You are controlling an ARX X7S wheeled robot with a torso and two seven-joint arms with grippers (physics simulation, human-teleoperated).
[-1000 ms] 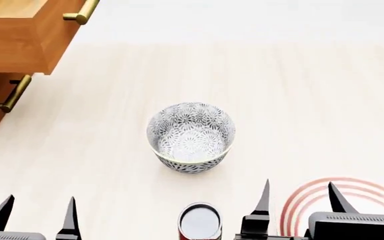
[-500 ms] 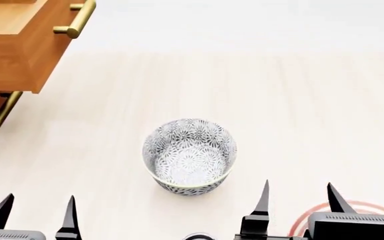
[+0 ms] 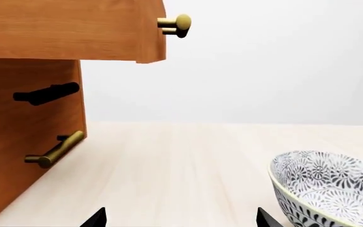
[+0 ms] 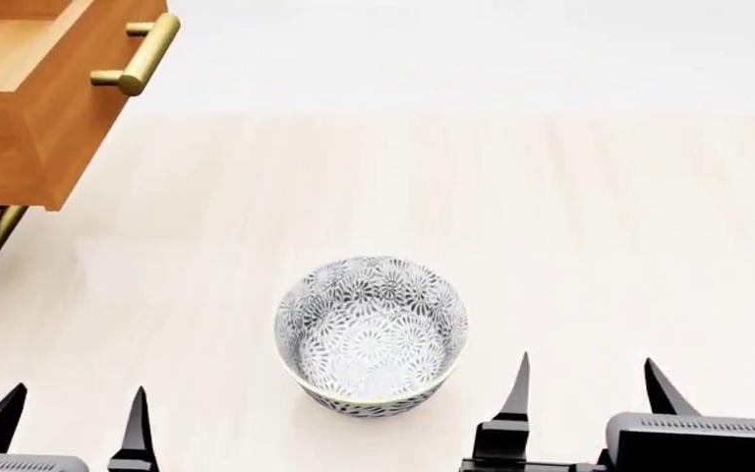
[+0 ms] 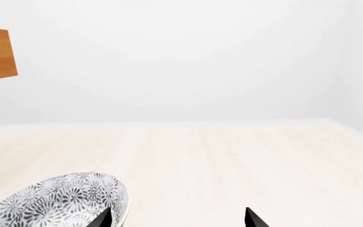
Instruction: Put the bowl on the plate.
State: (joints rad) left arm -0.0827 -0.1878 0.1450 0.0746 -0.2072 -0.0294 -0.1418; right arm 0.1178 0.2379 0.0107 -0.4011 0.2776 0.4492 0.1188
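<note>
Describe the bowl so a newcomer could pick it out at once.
On the pale wooden tabletop, look toward the robot from the open wooden drawer with its brass handle. The bowl stands upright and alone there: deep, round, covered in dense grey-black flowers.

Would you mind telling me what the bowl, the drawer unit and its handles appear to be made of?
The bowl looks like glazed ceramic: a white body with a dense grey-black floral print and a pale rim. The drawer unit looks like warm, satin-finished wood, with faint grain showing. The handles look like brushed brass, judging by their dull gold sheen.
</note>
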